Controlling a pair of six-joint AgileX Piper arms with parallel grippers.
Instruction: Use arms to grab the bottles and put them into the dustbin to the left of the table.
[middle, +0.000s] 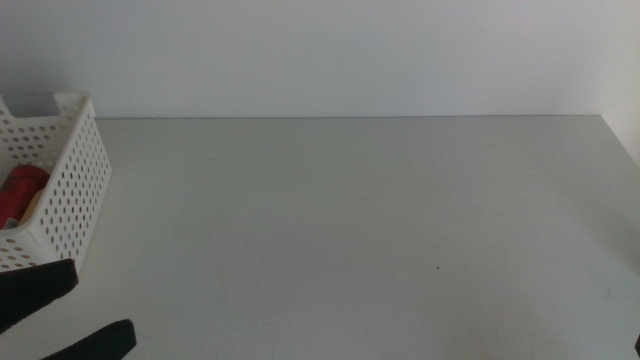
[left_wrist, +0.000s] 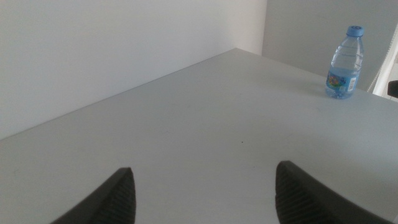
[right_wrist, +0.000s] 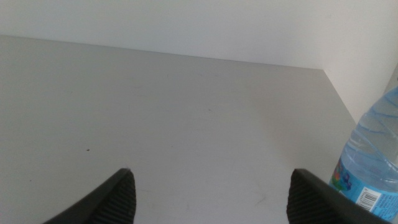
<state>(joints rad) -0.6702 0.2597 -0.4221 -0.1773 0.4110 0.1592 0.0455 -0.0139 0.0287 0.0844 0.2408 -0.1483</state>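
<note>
In the middle view the white perforated dustbin (middle: 62, 185) sits at about nine o'clock on the grey-white table (middle: 360, 220), and a red can (middle: 22, 190) already lies inside it; whether another bottle lies there too is hidden by the wall. The left gripper (middle: 62, 315) shows at about seven o'clock, near the bin, its dark jaws spread apart and holding nothing. No bottle stands in this view. In the left wrist view the left gripper's jaws are wide open over bare tabletop, and a blue-capped water bottle (left_wrist: 344, 63) stands upright well away across the table. In the right wrist view the right gripper (right_wrist: 214, 199) also stands wide and empty, with that water bottle just beside one jaw. So at least the can is binned, and the water bottle is left to collect.
</note>
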